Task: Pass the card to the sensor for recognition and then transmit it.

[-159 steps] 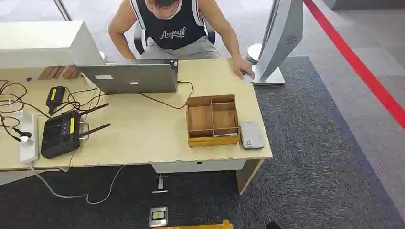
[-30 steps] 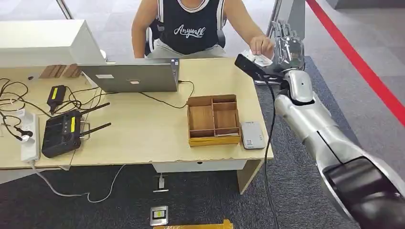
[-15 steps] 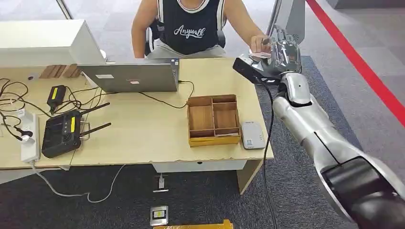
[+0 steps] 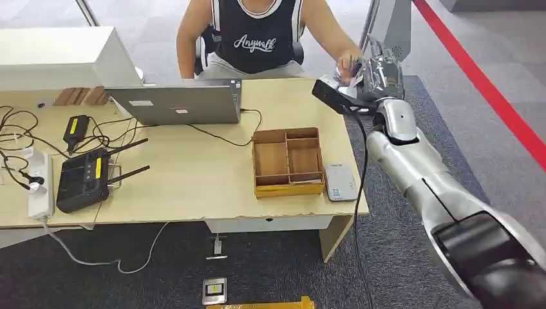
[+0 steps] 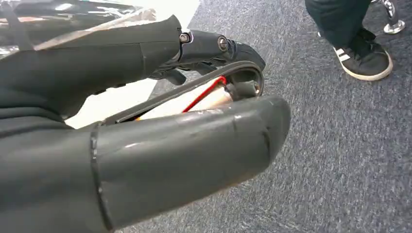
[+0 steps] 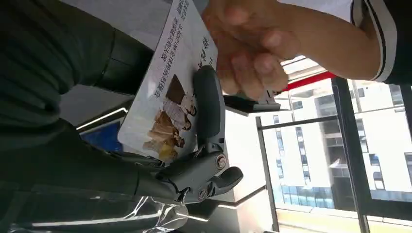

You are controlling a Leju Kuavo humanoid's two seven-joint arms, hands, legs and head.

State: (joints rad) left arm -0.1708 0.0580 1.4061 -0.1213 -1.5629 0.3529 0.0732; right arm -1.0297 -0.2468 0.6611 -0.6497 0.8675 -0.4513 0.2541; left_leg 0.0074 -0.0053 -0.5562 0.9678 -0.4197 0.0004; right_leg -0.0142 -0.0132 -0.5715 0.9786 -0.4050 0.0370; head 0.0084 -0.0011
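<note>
The right hand point(image 4: 380, 71) is up past the far right corner of the bench point(image 4: 193, 187), meeting the seated person's hand point(image 4: 348, 64). In the right wrist view the card point(image 6: 170, 92) lies flat across the palm with a dark finger point(image 6: 209, 107) pressed over its printed face, so that hand is clamped on the card while the person's fingers sit right at its far edge. The left hand point(image 5: 145, 145) hangs low over grey carpet, fingers curled together around nothing.

Risk here: the hold looks thin, with much of the card sticking out beyond the finger. If the person tugs or lets go unevenly, I'd expect it to skew or slide out and drop to the carpet beyond the bench.

The sensor point(image 4: 339, 182), the small white pad by the front right corner, lies well back toward the robot. Just beside it sits the wooden tray point(image 4: 286, 162), whose walls could catch a low-swinging card. Further left are the laptop point(image 4: 177, 103), the black router point(image 4: 82, 180) and the power strip point(image 4: 40, 187), all well apart from the path.
</note>
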